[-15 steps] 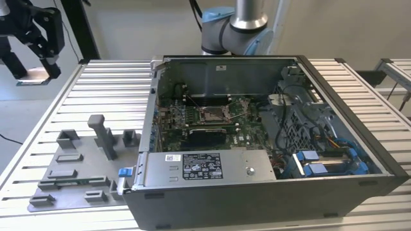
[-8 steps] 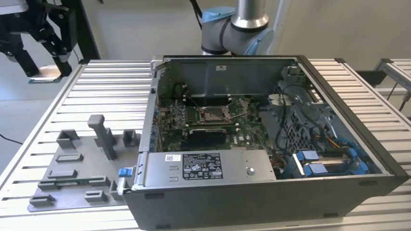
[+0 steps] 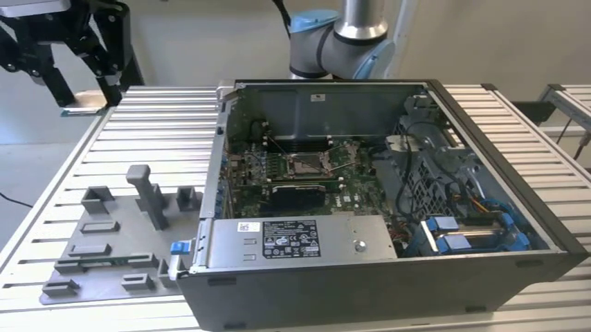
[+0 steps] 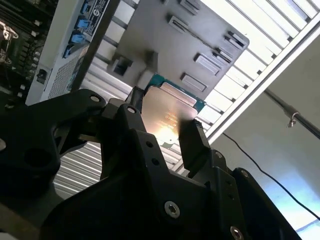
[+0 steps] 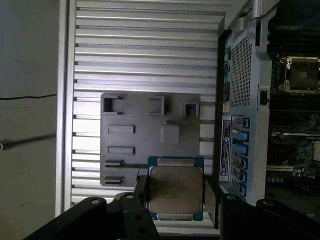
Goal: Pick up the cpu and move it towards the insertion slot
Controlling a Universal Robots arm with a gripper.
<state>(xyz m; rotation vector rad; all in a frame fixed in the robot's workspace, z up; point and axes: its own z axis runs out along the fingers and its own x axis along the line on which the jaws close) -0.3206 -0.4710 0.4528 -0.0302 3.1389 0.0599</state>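
One chip gripped, socket well apart

Clenched on the small flat square cpu [image 5: 175,190], silvery metal lid over a green rim, by the black two-fingered gripper [image 3: 88,95], with fingers [image 5: 141,197] pressing opposite edges. Held by the edges and level, lid toward the wrist cameras, probably to spare the contact face beneath and keep it parallel to the board for seating.

Hangs near ten o'clock of the exterior view, over the far corner of the ribbed aluminium table [image 3: 157,131]. Lifted apart from the flat grey plastic tray [image 3: 102,242] with raised blocks (laid outside the case, seemingly as a staging spot with free approach).

Well apart, too, from the insertion slot [image 3: 308,164], the square socket with shiny metal frame on the green motherboard. Found at about four o'clock from the gripper, inside the open dark-grey computer case [image 3: 517,256], set on its side, likely to turn the socket upward.

As for writing: faint engraving on the chip's lid and a black-and-white sticker [image 3: 291,238] on the silver power-supply box, neither legible.
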